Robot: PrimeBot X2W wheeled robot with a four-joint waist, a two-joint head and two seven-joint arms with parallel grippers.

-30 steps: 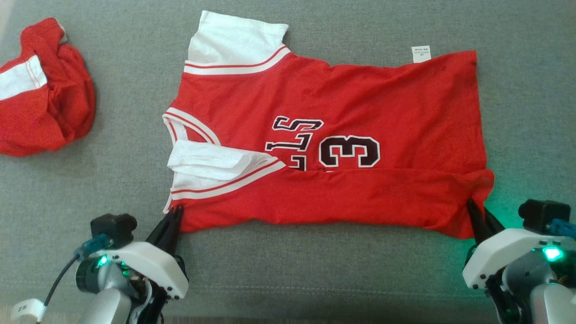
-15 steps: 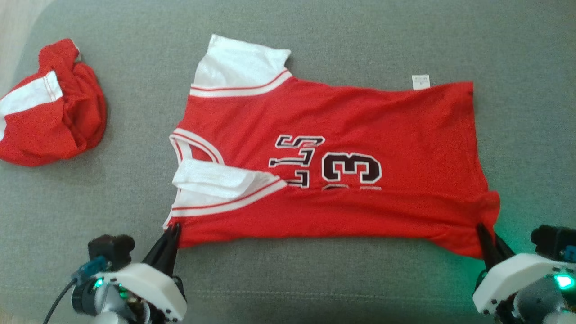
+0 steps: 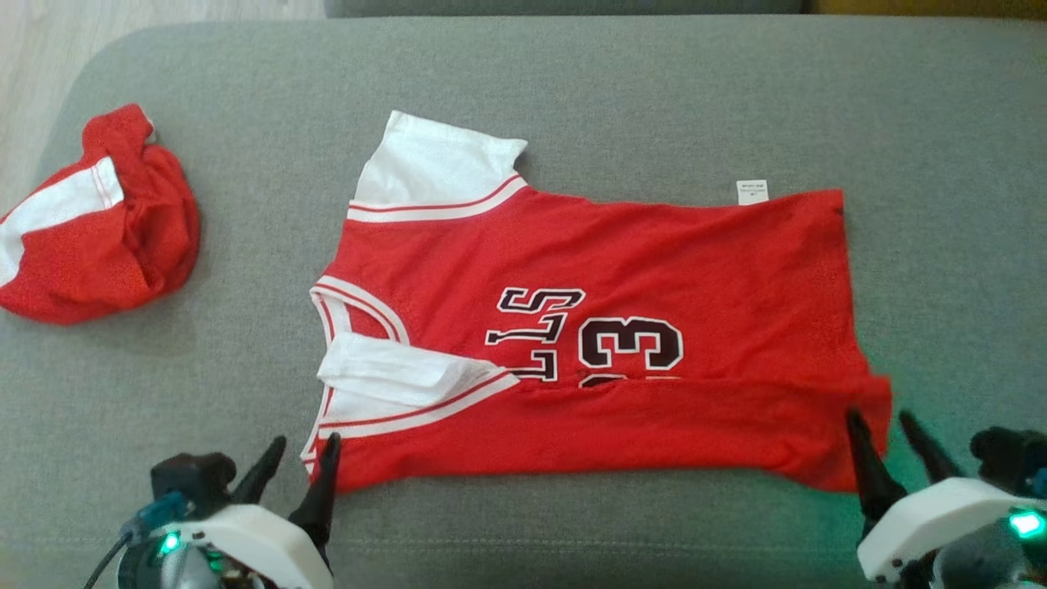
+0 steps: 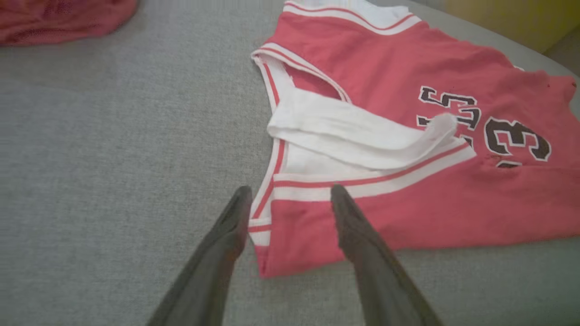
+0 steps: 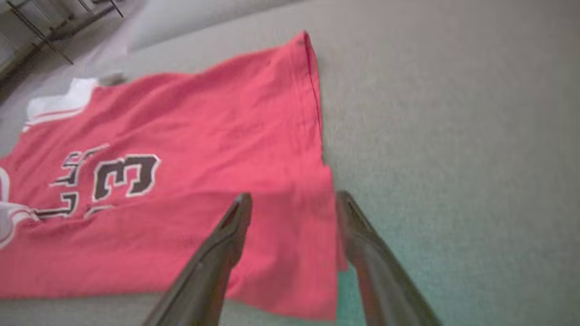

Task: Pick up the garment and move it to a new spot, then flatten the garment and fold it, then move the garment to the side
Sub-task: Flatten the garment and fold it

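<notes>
From the head view, a red jersey of fine mesh cloth lay spread across the middle of a grey woven cushion with rounded corners, its neck toward the robot's left and its straight hem toward the right. Its sleeves were plain white, edged with red and white stripes. Dark block letters and a figure 3, each outlined in white, ran sideways across the chest. The near long edge was folded over in a smooth band that covered the bottom of the lettering, and the near sleeve lay doubled in a soft, rumpled flap. A small white label stuck out at the far edge. A second red and white cloth sat well apart at the left, crumpled into a rounded heap, and a strip of pale floor showed past the cushion's far left corner. The left gripper stood at the jersey's near shoulder corner and the right gripper at its near hem corner, both with jaws apart. From the left wrist view, the two dark tapering fingers were spread wide with the striped shoulder corner lying slack between them, unpinched, on the coarse grey weave. From the right wrist view, that gripper's fingers likewise stood open, one over the red cloth and the other just beside the hem corner, nothing clamped; the stitched hem ran away in a straight line, and a greenish glow tinted the cushion nearby.
</notes>
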